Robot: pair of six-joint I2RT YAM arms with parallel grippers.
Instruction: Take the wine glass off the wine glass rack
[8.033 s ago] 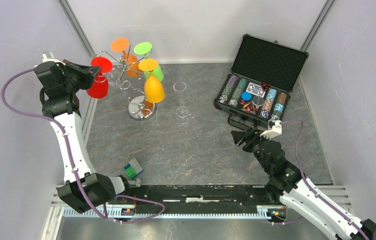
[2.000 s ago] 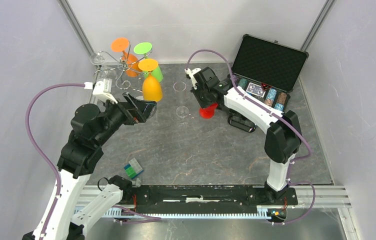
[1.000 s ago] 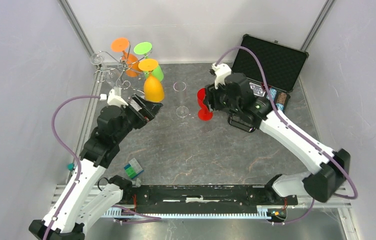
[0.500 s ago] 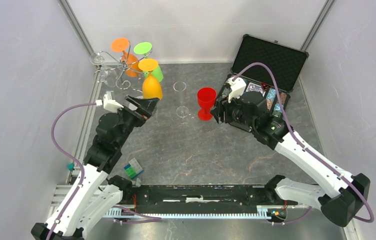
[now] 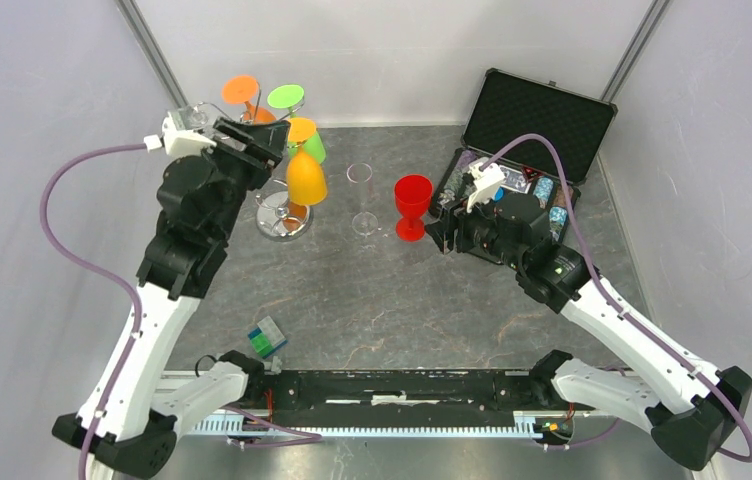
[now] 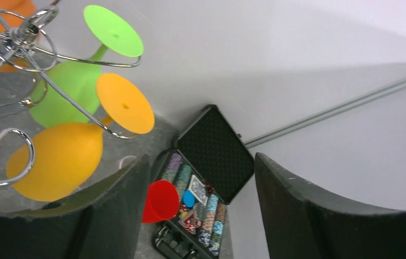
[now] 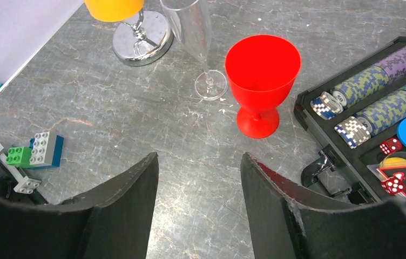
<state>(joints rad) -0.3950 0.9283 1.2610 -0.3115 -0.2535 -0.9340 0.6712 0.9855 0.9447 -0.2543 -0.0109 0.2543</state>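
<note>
The silver wine glass rack (image 5: 277, 215) stands at the back left, with wine glasses hanging upside-down on it: a yellow-orange one (image 5: 306, 180), a green one (image 5: 314, 147) and an orange one, partly hidden behind my left arm. My left gripper (image 5: 270, 150) is raised beside the rack top, open and empty. In the left wrist view the wire arms (image 6: 14, 38) and the yellow-orange bowl (image 6: 55, 159) lie left of the left gripper (image 6: 201, 162). A red wine glass (image 5: 412, 205) stands upright on the table. My right gripper (image 5: 439, 237) is open just right of it, apart from it; the red glass (image 7: 262, 75) is ahead of the right gripper (image 7: 198, 159).
A clear flute (image 5: 360, 200) stands between the rack and the red glass. An open black poker chip case (image 5: 537, 125) sits at the back right, close behind my right wrist. Toy bricks (image 5: 267, 337) lie near the front left. Walls close the sides.
My right gripper set the red glass upright, let go and drew back to the right. My left arm rose and swung back-left to the rack top.
</note>
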